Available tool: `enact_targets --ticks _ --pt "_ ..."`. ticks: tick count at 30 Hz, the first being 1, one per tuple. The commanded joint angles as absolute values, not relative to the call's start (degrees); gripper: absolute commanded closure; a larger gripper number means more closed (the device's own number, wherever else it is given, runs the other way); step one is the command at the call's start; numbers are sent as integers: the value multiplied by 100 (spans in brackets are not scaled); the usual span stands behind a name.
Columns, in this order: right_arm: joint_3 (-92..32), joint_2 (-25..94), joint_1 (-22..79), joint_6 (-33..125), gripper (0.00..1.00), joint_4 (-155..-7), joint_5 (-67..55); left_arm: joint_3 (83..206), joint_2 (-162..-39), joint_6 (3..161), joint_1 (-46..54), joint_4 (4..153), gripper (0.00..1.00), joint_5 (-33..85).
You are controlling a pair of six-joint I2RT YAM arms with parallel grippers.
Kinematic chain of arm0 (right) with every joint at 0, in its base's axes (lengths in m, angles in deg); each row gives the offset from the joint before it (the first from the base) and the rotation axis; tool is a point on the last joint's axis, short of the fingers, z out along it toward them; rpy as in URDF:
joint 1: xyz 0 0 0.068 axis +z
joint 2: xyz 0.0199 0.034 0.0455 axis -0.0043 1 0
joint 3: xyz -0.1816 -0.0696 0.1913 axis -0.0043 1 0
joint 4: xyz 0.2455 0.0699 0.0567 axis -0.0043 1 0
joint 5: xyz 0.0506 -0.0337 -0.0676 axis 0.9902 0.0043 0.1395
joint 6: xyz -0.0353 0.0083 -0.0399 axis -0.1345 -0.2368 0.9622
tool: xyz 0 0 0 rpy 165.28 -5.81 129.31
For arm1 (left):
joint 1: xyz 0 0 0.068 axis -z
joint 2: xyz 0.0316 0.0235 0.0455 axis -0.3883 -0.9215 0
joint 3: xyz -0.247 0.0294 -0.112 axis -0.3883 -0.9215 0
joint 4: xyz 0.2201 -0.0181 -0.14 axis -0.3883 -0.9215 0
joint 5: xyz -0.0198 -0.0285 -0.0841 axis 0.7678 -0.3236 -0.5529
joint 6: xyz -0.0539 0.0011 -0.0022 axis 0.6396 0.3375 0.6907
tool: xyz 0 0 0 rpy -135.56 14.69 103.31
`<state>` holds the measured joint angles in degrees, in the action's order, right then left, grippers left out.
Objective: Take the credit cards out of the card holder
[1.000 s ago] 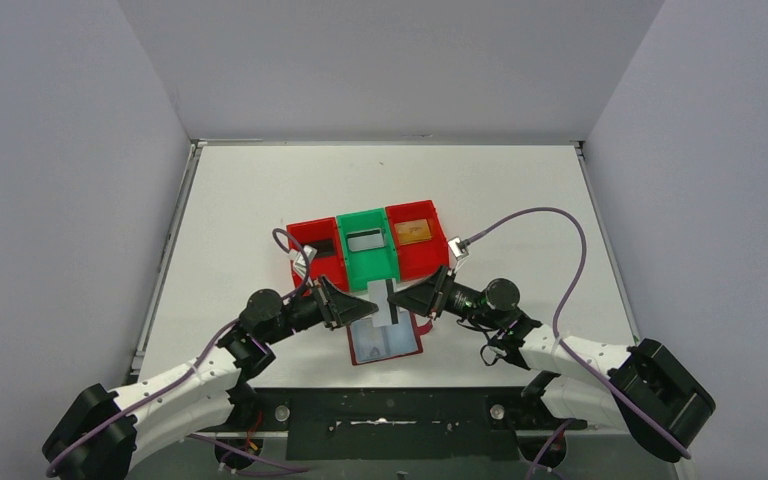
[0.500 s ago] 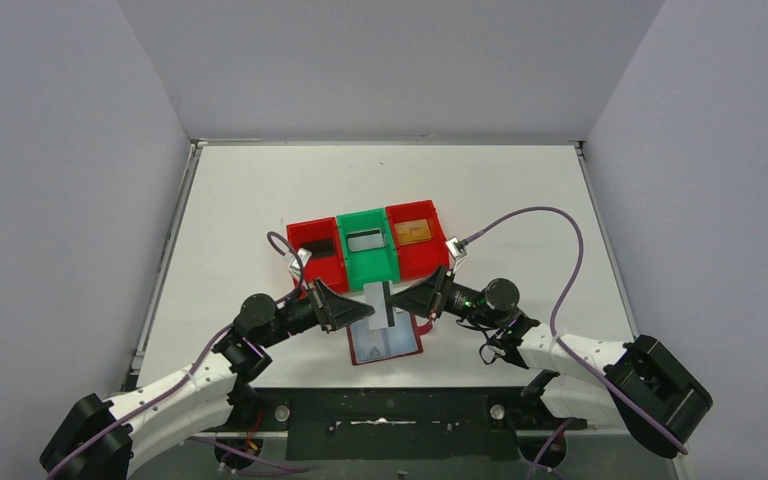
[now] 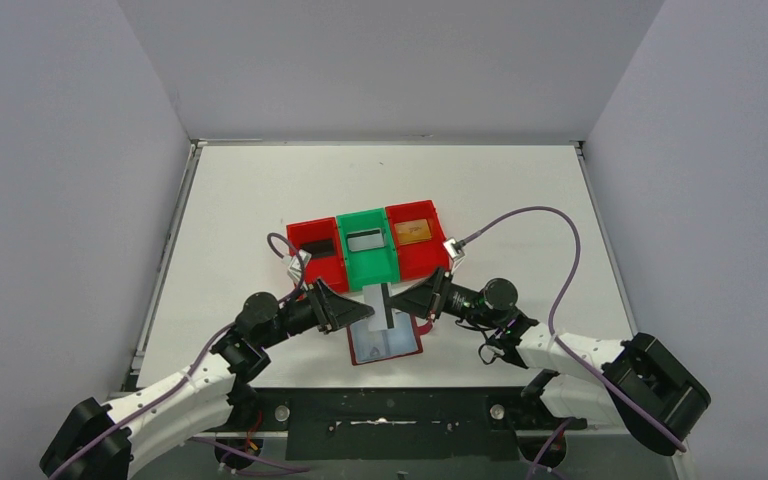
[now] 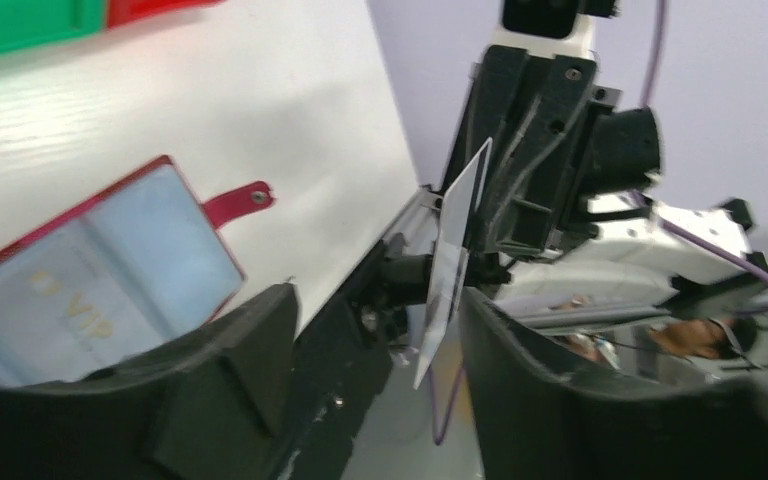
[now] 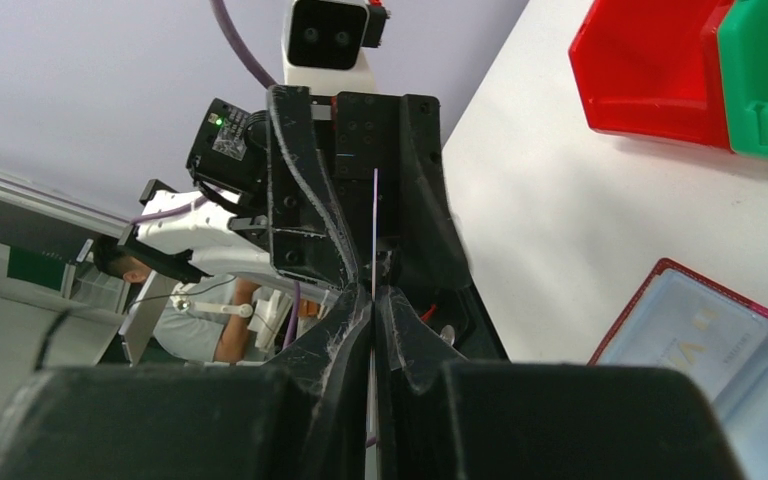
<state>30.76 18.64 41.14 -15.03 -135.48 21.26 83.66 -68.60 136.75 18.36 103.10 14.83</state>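
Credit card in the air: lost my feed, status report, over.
Right gripper shut on credit card. Left gripper open around it, not gripping. Card holder open on table below. Nothing between card and bins.

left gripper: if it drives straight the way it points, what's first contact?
Likely the credit card, edge-on just ahead of the left gripper and its open fingers. The right gripper, clamped on the card, sits directly behind. Depth is unclear.
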Motion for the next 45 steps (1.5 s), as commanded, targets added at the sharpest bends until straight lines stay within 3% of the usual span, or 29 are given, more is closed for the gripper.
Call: enact_targets --ticks 1,4,8,13,20,23,33,45 --pt "2696 1356 4108 -919 100 -12604 1661 9237 -6387 12947 1781 8534 31 2294" --pt "2373 930 4110 -361 100 -11130 1025 9799 -6202 12522 1761 7058 20 3058" --pt "1790 524 4107 560 100 -9596 125 10612 -6522 11958 1696 5240 15 4006" --pt "1092 585 4132 1857 100 -8757 -429 11563 -7414 11424 1211 4251 11 4387" --pt "413 1236 4818 3985 100 -8754 -1271 11886 -7545 10719 -867 4161 10 3436" --pt "77 1644 5204 5116 100 -8686 -1572 11861 -7198 10449 -1390 4211 9 3534" --pt "-1267 3379 5410 8147 100 -7892 -1372 11200 -6500 9980 -1433 4853 7 3706" --pt "-2690 5006 5043 9579 100 -7144 -1033 11116 -6243 9954 -1459 4942 7 3666"
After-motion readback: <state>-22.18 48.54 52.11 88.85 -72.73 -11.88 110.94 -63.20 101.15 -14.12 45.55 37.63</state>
